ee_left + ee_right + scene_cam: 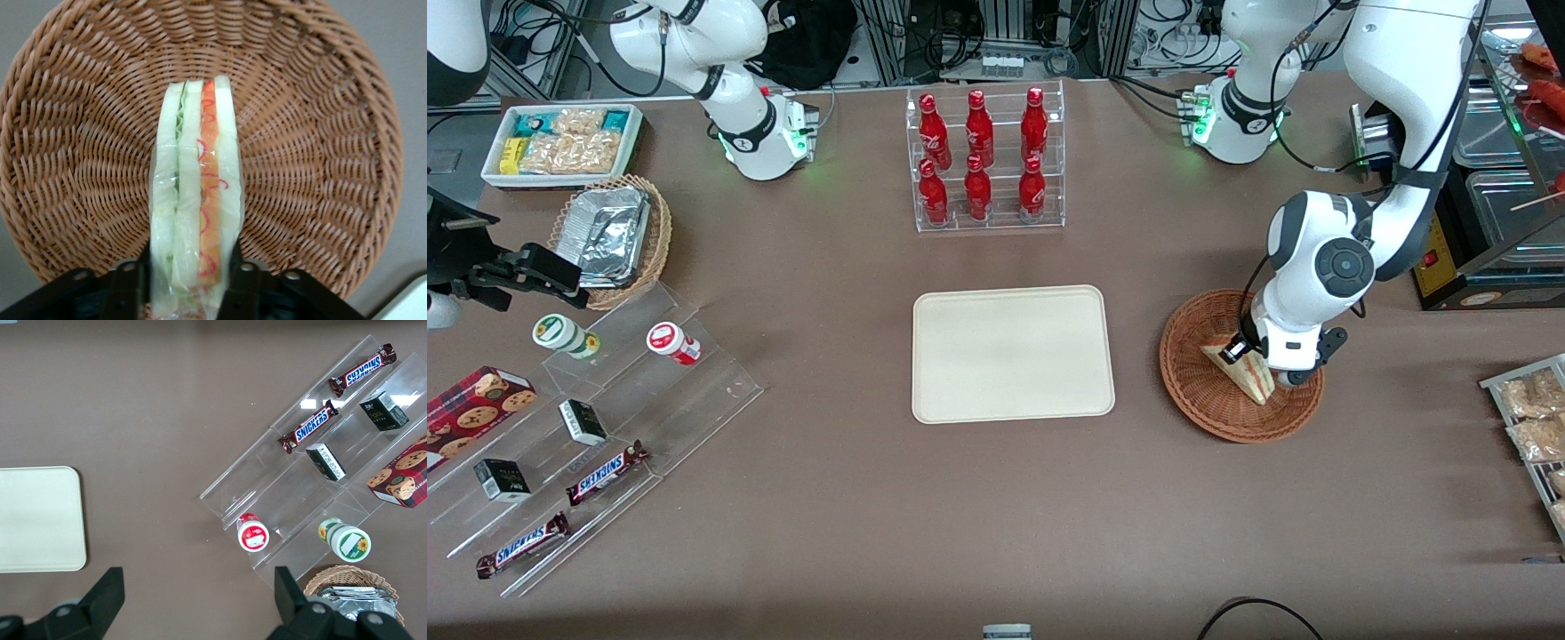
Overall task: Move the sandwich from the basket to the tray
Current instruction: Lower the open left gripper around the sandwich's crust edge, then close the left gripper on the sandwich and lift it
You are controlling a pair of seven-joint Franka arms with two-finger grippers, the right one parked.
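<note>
The sandwich point(1247, 373) point(197, 193), a wrapped wedge of pale bread with red and green filling, stands on edge in the round reddish-brown woven basket point(1209, 418) point(320, 133). My gripper point(1249, 358) point(190, 270) is down inside the basket. Its two black fingers press against the wedge's two bread faces, so it is shut on the sandwich. The sandwich's lower end still rests on the basket floor. The cream rectangular tray point(1014, 356) point(37, 520) lies flat at the middle of the table, beside the basket toward the parked arm's end, with nothing on it.
A clear rack of red bottles point(987, 160) stands farther from the front camera than the tray. Toward the parked arm's end are a stepped acrylic shelf point(578, 427) with snacks, a tan wicker basket of foil containers point(618, 236) and a white snack bin point(560, 142). Snack packets point(1534, 418) lie at the working arm's end.
</note>
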